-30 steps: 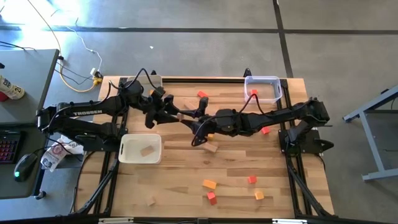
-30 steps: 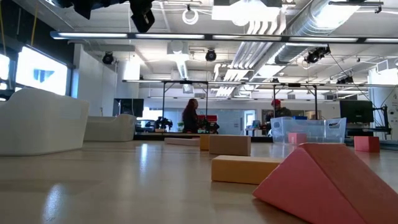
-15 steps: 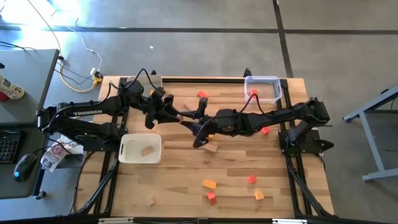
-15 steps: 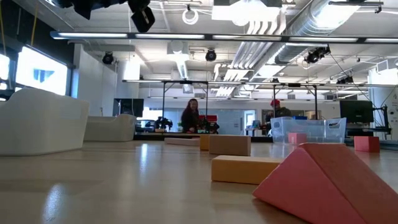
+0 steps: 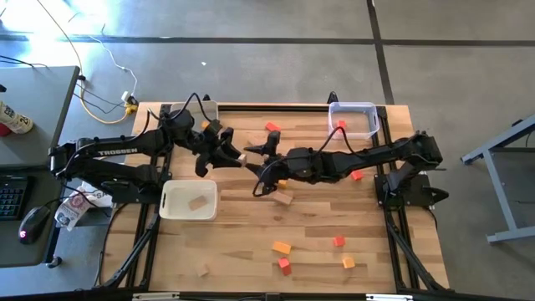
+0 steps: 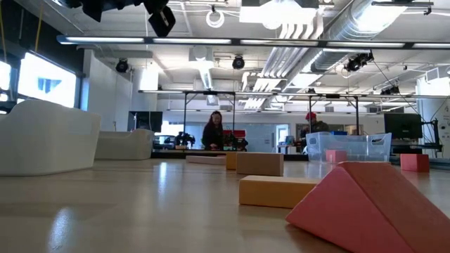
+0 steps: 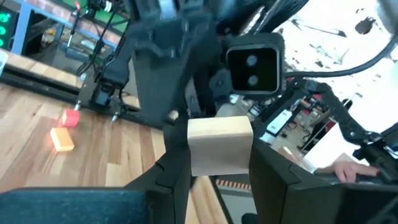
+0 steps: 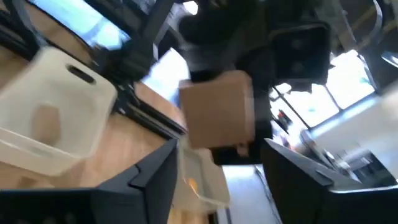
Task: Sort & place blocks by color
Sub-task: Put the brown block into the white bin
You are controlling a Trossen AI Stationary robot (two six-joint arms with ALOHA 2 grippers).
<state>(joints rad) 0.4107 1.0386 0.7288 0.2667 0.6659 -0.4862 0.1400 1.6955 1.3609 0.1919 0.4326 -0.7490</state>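
Observation:
A plain light-wood block (image 7: 219, 146) hangs in the air above the table's middle, between my two grippers, which face each other there. My left gripper (image 5: 231, 156) is shut on it. My right gripper (image 5: 256, 164) is open. In the right wrist view its fingers (image 8: 155, 177) stand apart on either side of the same block (image 8: 217, 115) with a gap on both sides. Other blocks lie on the table: a plain one (image 5: 284, 199), an orange one (image 5: 282, 182) under the right arm, and a red one (image 5: 272, 127). My left gripper pinches the wood block between its two fingers (image 7: 174, 168), one on each of two opposite faces (image 7: 194, 158). The fingers come roughly level from the table's left side. The block is lifted clear of the table and sits square in the hold.
A white bin (image 5: 189, 201) at the left holds a plain block. A clear bin (image 5: 353, 119) at the far right holds a red block. Near the front edge lie orange (image 5: 281, 247), red (image 5: 285, 265) and plain (image 5: 203, 270) blocks. A red wedge (image 6: 373, 204) fills the low view's foreground.
My left gripper has stayed about where it was. The block has stayed in the air between the two grippers above the table's middle.

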